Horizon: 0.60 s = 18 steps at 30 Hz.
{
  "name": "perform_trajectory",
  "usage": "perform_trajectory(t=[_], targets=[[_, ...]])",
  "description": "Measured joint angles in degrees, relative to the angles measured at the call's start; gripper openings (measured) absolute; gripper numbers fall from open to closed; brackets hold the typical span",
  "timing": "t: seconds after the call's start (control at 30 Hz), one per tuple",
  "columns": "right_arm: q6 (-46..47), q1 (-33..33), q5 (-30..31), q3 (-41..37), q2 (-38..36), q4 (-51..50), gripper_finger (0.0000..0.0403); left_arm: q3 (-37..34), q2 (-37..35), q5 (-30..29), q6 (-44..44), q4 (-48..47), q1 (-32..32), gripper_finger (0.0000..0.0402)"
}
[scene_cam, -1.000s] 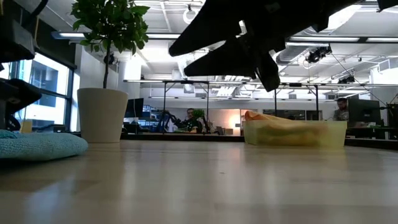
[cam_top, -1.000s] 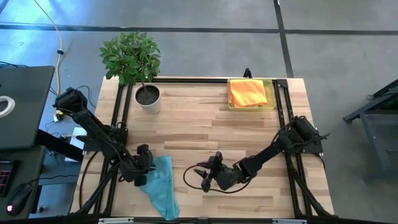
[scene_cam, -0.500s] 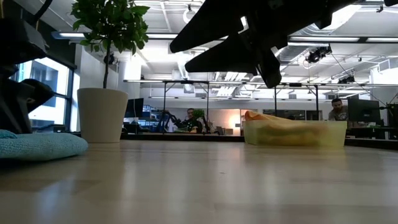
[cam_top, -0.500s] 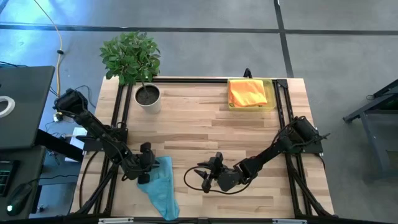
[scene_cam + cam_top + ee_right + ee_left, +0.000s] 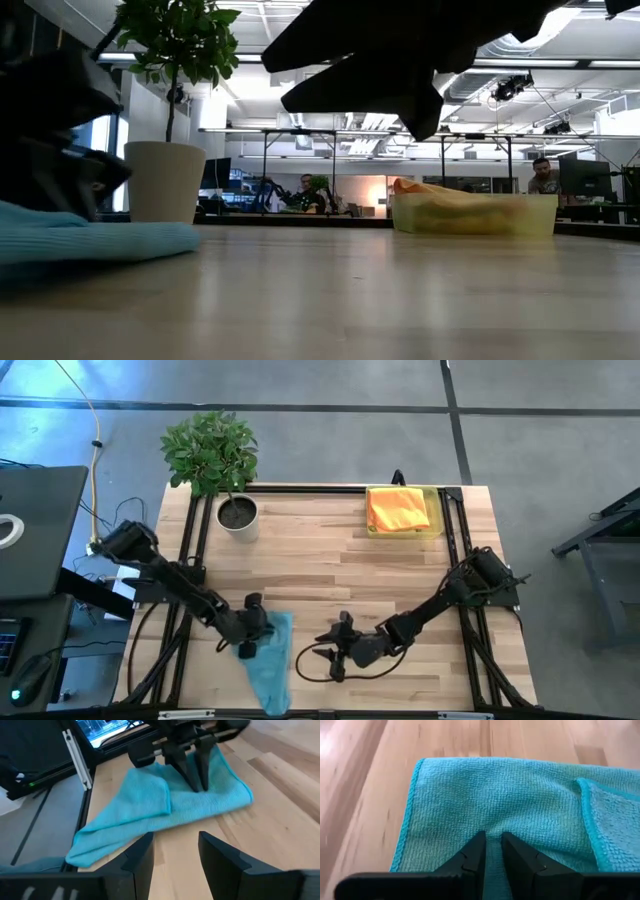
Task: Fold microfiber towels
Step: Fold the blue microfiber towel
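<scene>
A light blue towel [image 5: 272,665] lies on the table near the front edge, left of centre, with one corner flap [image 5: 147,795] folded over it. My left gripper [image 5: 196,784] comes in from the left onto the towel's far end, its fingers nearly together on the cloth. My right gripper [image 5: 175,847] hovers open to the right of the towel, nothing between its fingers. An orange towel [image 5: 398,508] lies folded in the yellow tray [image 5: 438,526] at the far right. My left gripper has a small ridge of the towel's top layer [image 5: 492,827] between its two fingertips, near the towel's far end. The fingers [image 5: 189,772] slant down from the table's left side. The towel lies slack on the table below them.
A potted plant [image 5: 237,513] stands at the far left. Black frame rails [image 5: 196,545] run along the table's left and right sides. The towel's near tip [image 5: 277,705] reaches the table's front edge. People sit in the room beyond the table.
My left gripper has gone down and toward the table's right edge, staying on the light blue towel. The towel's far end has slid to the right along the table with it, while its near tip has stayed. My right gripper has rolled a little in place.
</scene>
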Motion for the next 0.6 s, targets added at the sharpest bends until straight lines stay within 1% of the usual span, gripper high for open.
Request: perform_trajectory(t=[0.13, 0.23, 0.37, 0.47, 0.6], targets=[[-3.2, -0.2, 0.2, 0.0, 0.0, 0.0, 0.0145, 3.0, 3.1, 0.7, 6.2, 1.5, 4.7, 0.0058], [-4.2, -0.4, 0.6, 0.0, 0.0, 0.0, 0.0145, 6.5, 6.4, 0.9, 11.0, 1.4, 8.5, 0.0058], [-4.2, -0.7, 0.6, 0.0, 0.0, 0.0, 0.0145, 12.2, 11.8, 2.9, 17.2, 1.9, 13.8, 0.0058], [-4.2, -0.8, 0.6, 0.0, 0.0, -0.1, 0.0145, 16.4, 15.2, 3.0, 20.3, 1.8, 16.8, 0.0058], [-4.2, -0.8, 0.6, 0.0, 0.0, -0.2, 0.0145, 21.4, 18.0, 3.7, 23.2, 0.9, 20.6, 0.0058]])
